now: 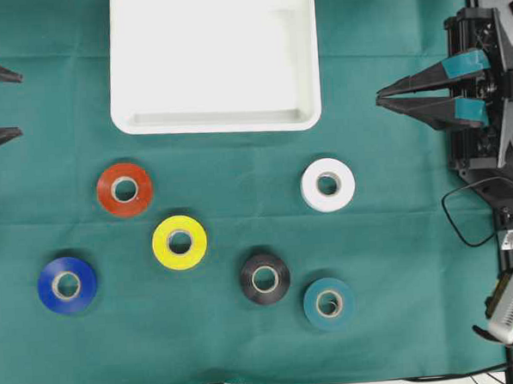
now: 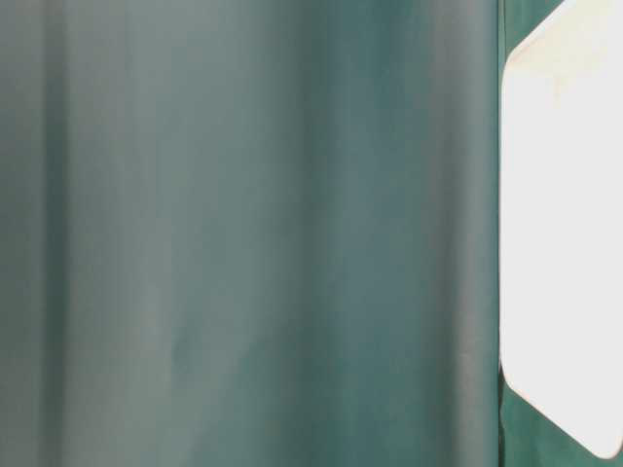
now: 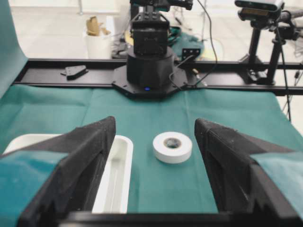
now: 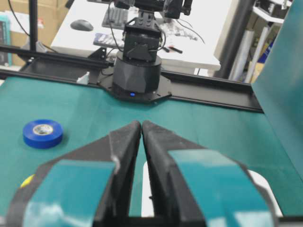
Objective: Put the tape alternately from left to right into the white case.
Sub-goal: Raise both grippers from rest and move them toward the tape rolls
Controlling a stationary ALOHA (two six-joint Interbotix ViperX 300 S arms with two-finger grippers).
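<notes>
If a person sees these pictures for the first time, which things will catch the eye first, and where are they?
First comes the big white tray at the top middle of the green cloth, with nothing in it. Below it six tape rolls lie flat and apart: red, yellow and blue toward the left, black, teal and white toward the right. The left hand and right hand wait at the edges, holding nothing.
</notes>
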